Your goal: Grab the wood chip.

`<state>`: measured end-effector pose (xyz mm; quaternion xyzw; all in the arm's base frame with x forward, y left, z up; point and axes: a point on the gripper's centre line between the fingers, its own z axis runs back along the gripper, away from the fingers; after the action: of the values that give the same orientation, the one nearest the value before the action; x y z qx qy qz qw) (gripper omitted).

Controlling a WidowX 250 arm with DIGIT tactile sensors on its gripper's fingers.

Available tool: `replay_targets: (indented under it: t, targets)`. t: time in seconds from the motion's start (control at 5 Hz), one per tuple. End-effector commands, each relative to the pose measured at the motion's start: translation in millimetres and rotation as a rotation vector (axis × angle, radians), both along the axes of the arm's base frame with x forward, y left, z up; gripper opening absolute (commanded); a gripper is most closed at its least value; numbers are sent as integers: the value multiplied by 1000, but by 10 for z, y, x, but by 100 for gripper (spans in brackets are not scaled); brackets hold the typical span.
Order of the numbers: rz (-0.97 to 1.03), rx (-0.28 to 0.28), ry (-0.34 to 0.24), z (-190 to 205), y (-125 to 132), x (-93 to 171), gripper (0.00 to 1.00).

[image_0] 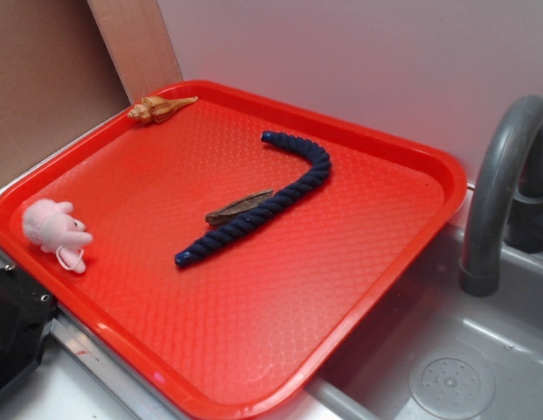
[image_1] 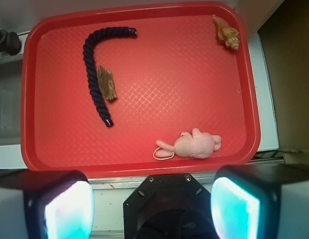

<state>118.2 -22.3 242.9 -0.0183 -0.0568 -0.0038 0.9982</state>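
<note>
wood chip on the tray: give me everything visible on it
The wood chip is a small, flat, elongated sliver of dull brown wood with rough grain and tapered ends. It lies flat near the middle of the red tray, pressed alongside the straight run of the navy rope, apparently touching it along one edge. Nothing rests on it. The gripper is off the tray, well clear of it, and open.

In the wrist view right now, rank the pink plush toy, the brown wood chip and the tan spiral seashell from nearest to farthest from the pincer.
1. Pink plush toy: near edge of the red tray, just ahead of the open pincer.
2. Brown wood chip: mid-tray, left, beside the navy-blue rope.
3. Tan spiral seashell: far right corner.
</note>
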Motion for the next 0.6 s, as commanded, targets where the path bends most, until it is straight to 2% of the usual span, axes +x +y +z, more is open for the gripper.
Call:
replay_targets:
  t: [0.0, 0.2, 0.4]
  targets:
    - [0, 0, 0, 0, 0, 0, 100]
    - [43, -22, 5, -42, -39, 106, 100]
    - [79, -36, 40, -164, -98, 255, 100]
